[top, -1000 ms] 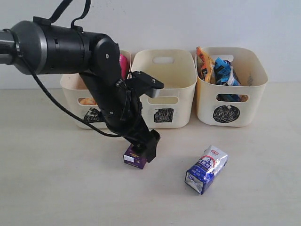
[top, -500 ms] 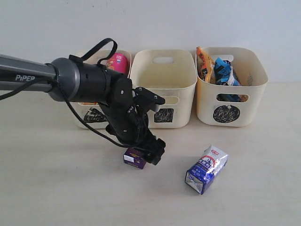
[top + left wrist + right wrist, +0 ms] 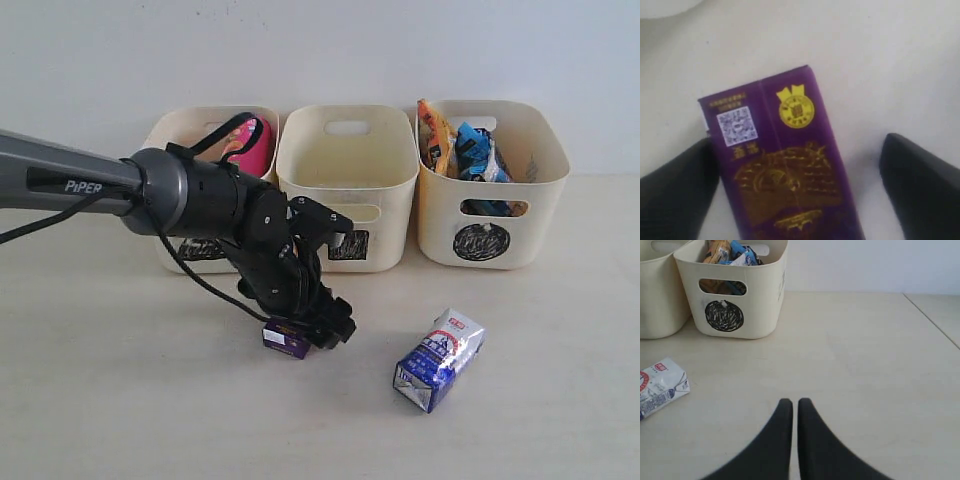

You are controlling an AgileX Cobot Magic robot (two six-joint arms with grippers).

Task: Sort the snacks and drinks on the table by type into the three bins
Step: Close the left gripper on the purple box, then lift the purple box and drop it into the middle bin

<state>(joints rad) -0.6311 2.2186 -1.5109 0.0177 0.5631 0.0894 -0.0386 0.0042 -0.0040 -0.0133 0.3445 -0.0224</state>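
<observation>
The small dark purple drink box (image 3: 284, 340) (image 3: 785, 165) lies flat on the table in front of the bins. My left gripper (image 3: 312, 330) (image 3: 797, 145) is lowered over it, open, one finger (image 3: 675, 190) next to the box's side and the other finger (image 3: 920, 185) a gap away. The blue-and-white carton (image 3: 440, 358) (image 3: 657, 387) lies to the right. My right gripper (image 3: 795, 402) is shut on nothing above bare table. Along the wall stand three cream bins: left (image 3: 165, 150) with a pink tube (image 3: 256, 150), middle square-marked (image 3: 347, 170), right circle-marked (image 3: 540, 180) (image 3: 765, 300) with crinkly bags (image 3: 465, 150).
The left arm (image 3: 190, 200) and its cable stretch in from the left and cover most of the left bin's front. The table's seam or edge (image 3: 935, 320) runs along the right in the right wrist view.
The left arm has dropped lower over the purple box, and its fingers have drawn closer around it. The right gripper and the blue-and-white carton have not moved.
</observation>
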